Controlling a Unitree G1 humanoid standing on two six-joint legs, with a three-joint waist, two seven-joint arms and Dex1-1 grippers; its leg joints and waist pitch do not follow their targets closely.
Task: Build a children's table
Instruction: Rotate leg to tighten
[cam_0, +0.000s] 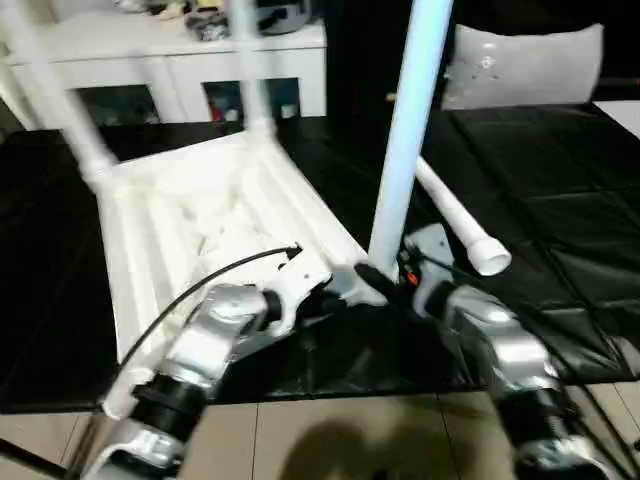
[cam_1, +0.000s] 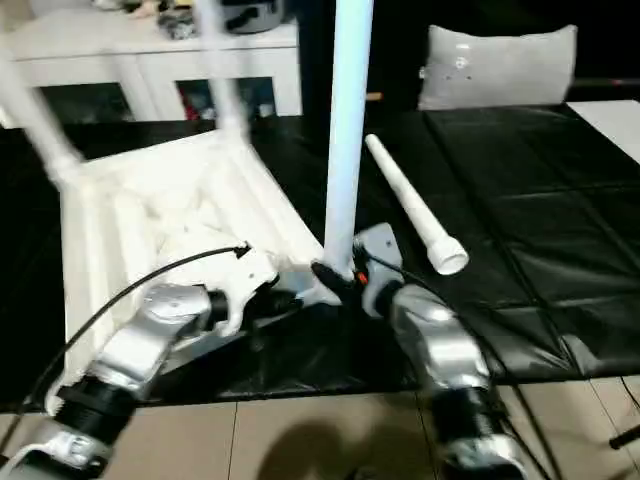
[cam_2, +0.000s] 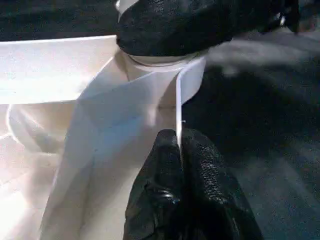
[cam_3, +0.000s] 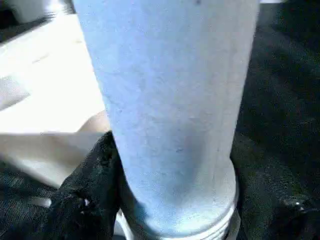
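While the upturned table top (cam_0: 200, 215) lies rib-side up on the black-covered bench (cam_0: 560, 230), two legs already stand in its far corner sockets, one at the far left (cam_0: 60, 110) and one at the far right (cam_0: 250, 70), and a third leg (cam_0: 405, 140) rises upright at the near right corner, base at the socket. Right gripper (cam_0: 385, 275) sits low on this leg: in the right wrist view one black finger (cam_3: 92, 190) presses the tube's side just above its ringed end, fingers closed around the tube. Left gripper (cam_2: 180, 165) has its fingers pinched shut on the thin upright wall of the top just beside that same corner socket (cam_2: 165, 75), steadying the piece. Fourth leg (cam_0: 460, 220) lies loose on the bench to the right, wide end nearest the robot, apart from the top. Handling, as judged: hollow plastic, light, stiff, smooth, so likely to slip or twist in a narrow grip; long tube gives leverage, so a low hold near the socket controls seating best, though a push straight down needs the tube kept plumb. Thin rim wall may flex under a hard pinch. Unclear: whether the leg is fully seated or only resting at the socket mouth; the right gripper's far finger is hidden behind the tube; tops of all three upright legs are cut off; the near left corner is covered by the left forearm.
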